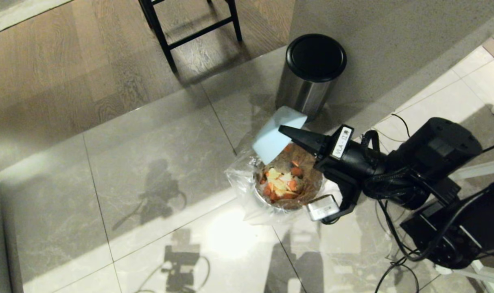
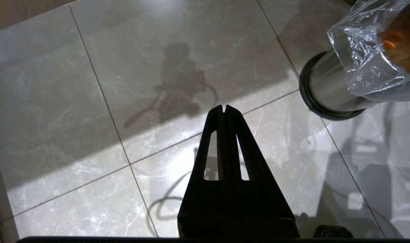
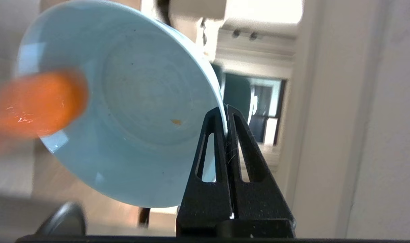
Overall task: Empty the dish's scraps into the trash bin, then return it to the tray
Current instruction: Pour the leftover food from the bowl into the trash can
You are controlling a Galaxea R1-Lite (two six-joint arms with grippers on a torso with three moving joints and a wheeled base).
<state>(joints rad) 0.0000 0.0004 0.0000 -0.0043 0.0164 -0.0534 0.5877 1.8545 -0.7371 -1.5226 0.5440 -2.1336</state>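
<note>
Over trash bin (image 1: pixel 287 191), tipped dish (image 1: pixel 276 134), scraps (image 1: pixel 281 185) inside

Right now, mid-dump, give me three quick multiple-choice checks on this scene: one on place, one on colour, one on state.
1. Where is the dish?
A. flat on the floor
B. tipped over the trash bin
C. on top of the black-lidded bin

2. What colours are the scraps in the bag-lined bin?
A. orange and pale yellow-white
B. green and brown
C. red and purple

3. What is the right gripper doing?
A. open, holding nothing
B. shut on the bin's bag
C. shut on the dish's rim

Answers:
1 B, the head view shows it tilted above the open bin.
2 A, orange and pale pieces lie inside.
3 C, the right wrist view shows the rim pinched.
</note>
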